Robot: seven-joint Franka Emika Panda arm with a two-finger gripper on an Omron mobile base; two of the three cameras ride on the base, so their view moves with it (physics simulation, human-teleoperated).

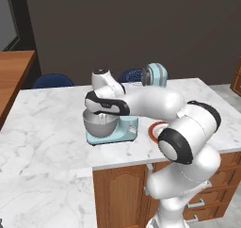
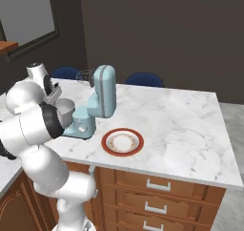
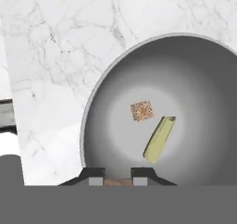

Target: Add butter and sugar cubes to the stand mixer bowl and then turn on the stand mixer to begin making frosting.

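**Second sugar cube held over the bowl, drop is next**

Step in hand, my read: release a sugar cube into the stand mixer bowl.

- Pincer is pinched narrow on a small tan-brown piece between the fingertips; looks like a sugar cube, mostly hidden by the tips, so not certain.
- Hand view looks straight down into the bowl; the tips sit just inside the near rim, not over the centre.
- To do it well: nudge toward the bowl centre before opening, so the cube can't clip the rim and bounce onto the marble surface. Open gently, then lift straight up.
- Mixer head is tilted back in the right base view, whisk clear of the bowl, so no obstruction from above.

Containers:
- Bowl, seated on the light blue stand mixer: one sugar cube near the middle, butter lying just beside it, apart from it.
- White plate with red-orange rim on the surface beside the mixer base: nothing clearly on it.

Left after the drop: switch the mixer on.
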